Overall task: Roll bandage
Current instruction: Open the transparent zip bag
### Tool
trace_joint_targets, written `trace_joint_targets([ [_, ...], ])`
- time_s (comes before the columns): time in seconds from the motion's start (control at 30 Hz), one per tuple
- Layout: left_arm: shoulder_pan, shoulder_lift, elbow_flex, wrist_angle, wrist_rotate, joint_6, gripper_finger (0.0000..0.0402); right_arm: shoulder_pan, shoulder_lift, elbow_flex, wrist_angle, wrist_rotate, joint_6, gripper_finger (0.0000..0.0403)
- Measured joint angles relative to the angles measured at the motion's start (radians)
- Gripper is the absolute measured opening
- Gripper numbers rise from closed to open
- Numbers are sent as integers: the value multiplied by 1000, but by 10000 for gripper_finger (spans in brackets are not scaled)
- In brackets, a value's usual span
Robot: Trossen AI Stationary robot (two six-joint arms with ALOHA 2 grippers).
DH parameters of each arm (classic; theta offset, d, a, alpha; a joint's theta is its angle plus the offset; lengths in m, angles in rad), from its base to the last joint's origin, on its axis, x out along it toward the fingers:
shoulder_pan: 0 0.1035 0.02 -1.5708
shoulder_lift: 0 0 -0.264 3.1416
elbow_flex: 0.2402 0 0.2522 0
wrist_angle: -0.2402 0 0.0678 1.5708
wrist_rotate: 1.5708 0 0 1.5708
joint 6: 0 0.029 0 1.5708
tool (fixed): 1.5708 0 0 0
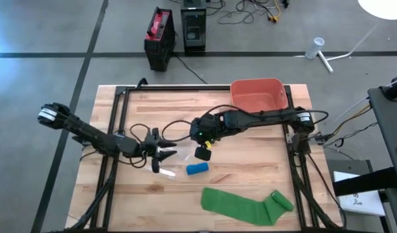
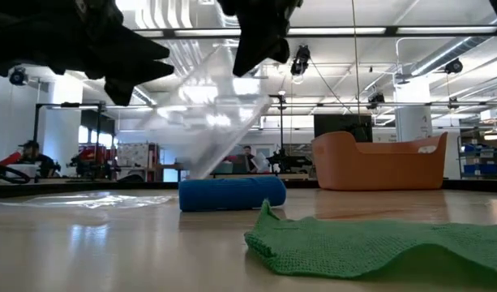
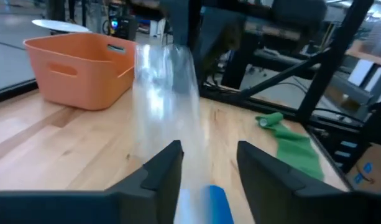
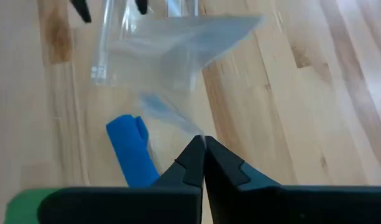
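Wooden table (image 1: 250, 175): right gripper (image 4: 202, 149), clenched on a clear bag (image 4: 178, 43), hangs above the blue roll (image 1: 197, 169); left gripper (image 1: 160, 154) beside it, jaws parted.

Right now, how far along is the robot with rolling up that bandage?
Early. The blue roll lies out of its clear plastic bag. The right gripper pinches a bag corner; the left gripper is open and empty, short of the bag. The green bandage lies mostly unrolled, untouched.

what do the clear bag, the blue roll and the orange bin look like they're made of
Clear bag: thin glossy plastic film, see-through and crinkled. Blue roll: probably matte, soft wound bandage fabric. Orange bin: smooth, likely moulded plastic, even colour with a cut-out handle.
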Motion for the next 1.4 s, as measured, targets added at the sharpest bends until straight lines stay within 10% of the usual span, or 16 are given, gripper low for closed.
trace_joint_targets([
  [0.6,40,307,169,-99,-163,49,255,16,48,-1,22,0,-12,0],
  [0.8,46,361,208,-132,-140,66,202,16,48,-1,22,0,-22,0],
  [1.1,51,354,274,-318,-124,39,12,33,41,0,16,0,-53,1],
  [1.4,53,292,197,-243,-161,-19,4,102,-123,-13,10,191,-3,48],
])
